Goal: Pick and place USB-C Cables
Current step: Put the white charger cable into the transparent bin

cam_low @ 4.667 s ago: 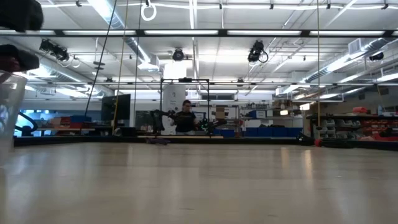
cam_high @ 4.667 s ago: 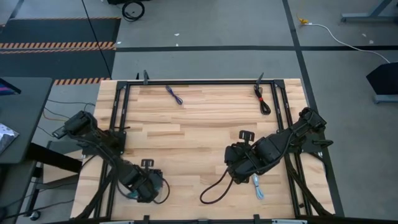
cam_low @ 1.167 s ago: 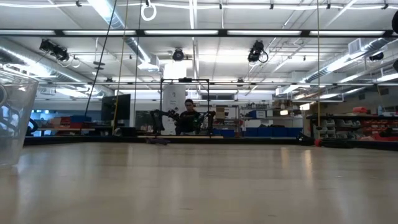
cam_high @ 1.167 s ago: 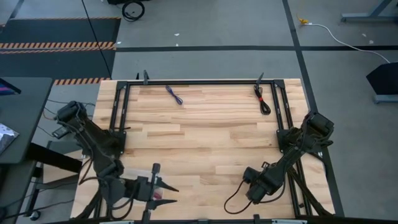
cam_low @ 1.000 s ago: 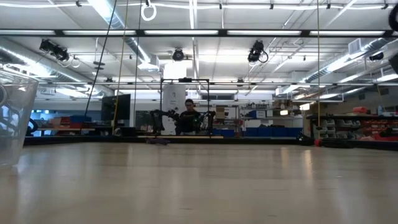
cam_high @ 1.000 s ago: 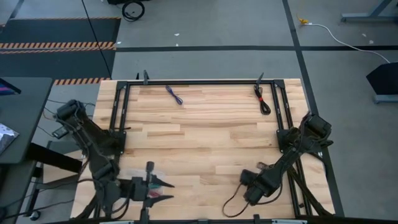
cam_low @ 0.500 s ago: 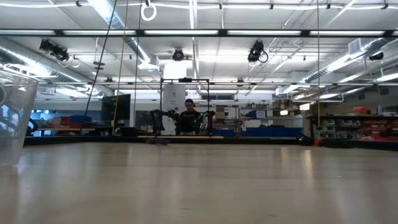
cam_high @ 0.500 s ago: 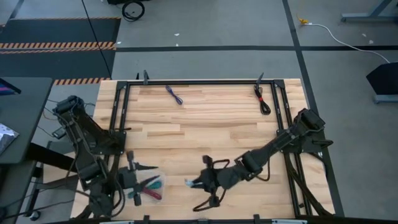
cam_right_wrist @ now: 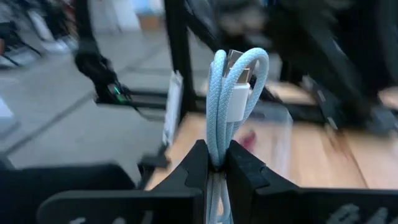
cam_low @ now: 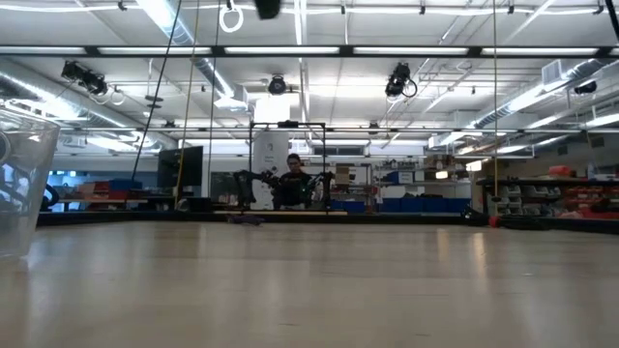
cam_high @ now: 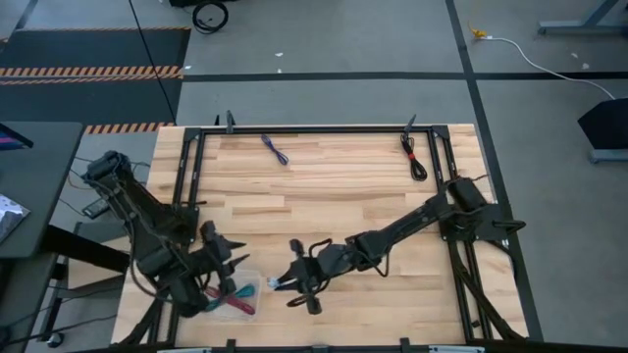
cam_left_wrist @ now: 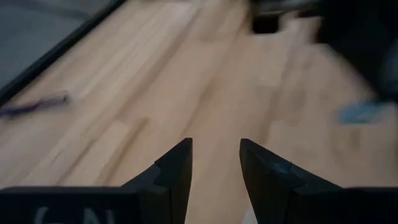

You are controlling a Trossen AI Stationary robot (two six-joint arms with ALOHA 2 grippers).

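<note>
My right gripper (cam_high: 285,282) is shut on a light blue USB-C cable (cam_right_wrist: 233,93), just right of a clear cup (cam_high: 247,297) at the near left. A teal cable (cam_high: 242,290) and a maroon-red cable (cam_high: 235,305) lie in the cup, which stands upright in the low view (cam_low: 19,184). My left gripper (cam_high: 226,257) hovers open just beyond the cup, with nothing between its fingers (cam_left_wrist: 177,177). A purple cable (cam_high: 276,150) and a black-and-red cable (cam_high: 414,157) lie flat by the far edge. My right gripper pinches the folded light blue bundle between its two fingers (cam_right_wrist: 199,165), on the strands below the bend (cam_right_wrist: 219,146). The bend and a white plug (cam_right_wrist: 239,99) stick out past the fingertips. The fingers reach about level from the table's right, and the cable is clear of the wood.
A black metal frame (cam_high: 314,128) runs around the tabletop's far edge and sides. Bare wood (cam_high: 324,196) lies between the two far cables and the grippers. Beyond the table the low view shows a workshop with a person (cam_low: 290,184) far off.
My right gripper has swung from the near right toward the table's left, sinking a little and tipping up to level, carrying the light blue cable to beside the cup. My left gripper has drawn back from over the cup toward the far edge and turned. The cup stayed put.
</note>
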